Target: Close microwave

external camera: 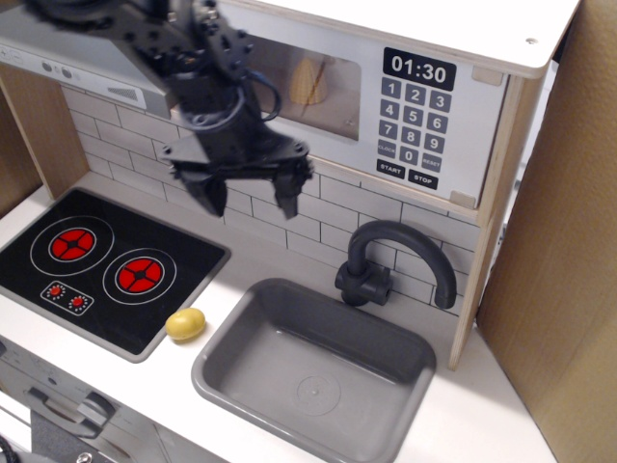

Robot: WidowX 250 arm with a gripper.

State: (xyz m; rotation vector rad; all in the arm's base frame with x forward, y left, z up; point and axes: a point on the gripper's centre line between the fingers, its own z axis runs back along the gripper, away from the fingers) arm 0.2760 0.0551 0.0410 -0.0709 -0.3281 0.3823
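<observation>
The white wooden toy microwave (386, 92) with clear window looks shut, its door flush with the front, so the task seems done. The black hand (246, 195) hangs below it, fingers wide apart and holding nothing.

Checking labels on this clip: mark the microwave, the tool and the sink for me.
microwave (318, 82): observation.image view, on the door's clear window.
tool (246, 204): same view, midway between its two spread fingertips, above the backsplash.
sink (386, 333): same view, on the bare grey inner wall near the tap.
</observation>
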